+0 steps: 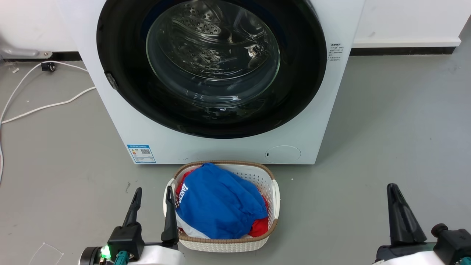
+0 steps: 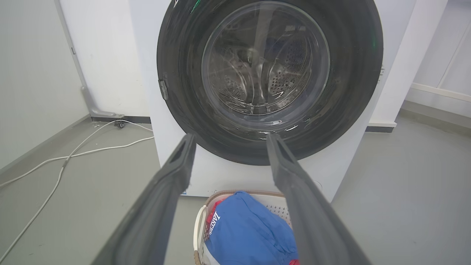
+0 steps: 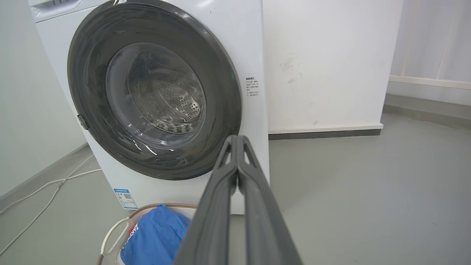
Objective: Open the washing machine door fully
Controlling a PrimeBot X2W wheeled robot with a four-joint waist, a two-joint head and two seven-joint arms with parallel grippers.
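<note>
The white washer (image 1: pixel 228 151) faces the robot. Its door (image 1: pixel 211 66) fills most of the front and seems to lie flush and closed, though the seam is hard to read. A basket (image 1: pixel 275 191) holding a blue garment (image 1: pixel 220 202) sits just before the washer. The left gripper (image 1: pixel 153 189) hangs beside the basket, spread wide and empty. The right gripper (image 3: pixel 237 141) is pinched together on nothing, well apart from the door. A small latch (image 1: pixel 111 81) sits on the door's left edge.
</note>
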